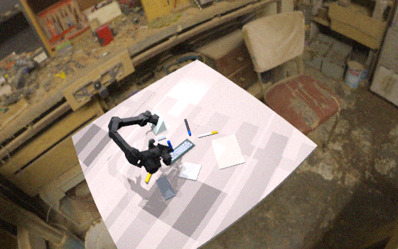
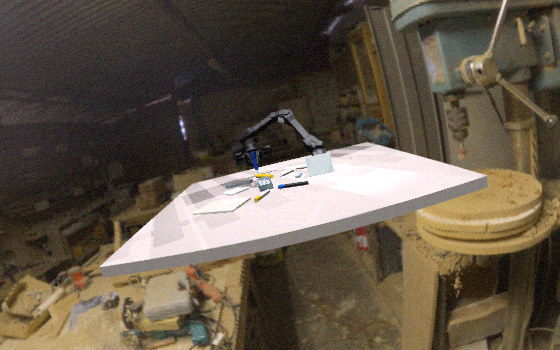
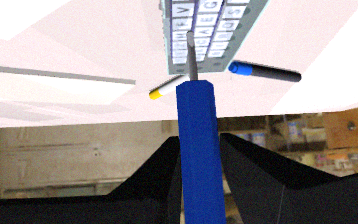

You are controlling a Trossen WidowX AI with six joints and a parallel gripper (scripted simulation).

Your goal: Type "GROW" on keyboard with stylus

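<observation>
My gripper is shut on the blue stylus, which points out from between the fingers. In the wrist view the stylus's grey tip lies over the keyboard, at the strip between the left key column, with F and V, and the middle one, with G, E and A. Whether the tip touches a key cannot be told. In the top view the gripper partly covers the keyboard's near left end.
A black and blue marker and a white and yellow marker lie beside the keyboard. A yellow pen, a white pad, a grey slab, a paper sheet and a pale block are around.
</observation>
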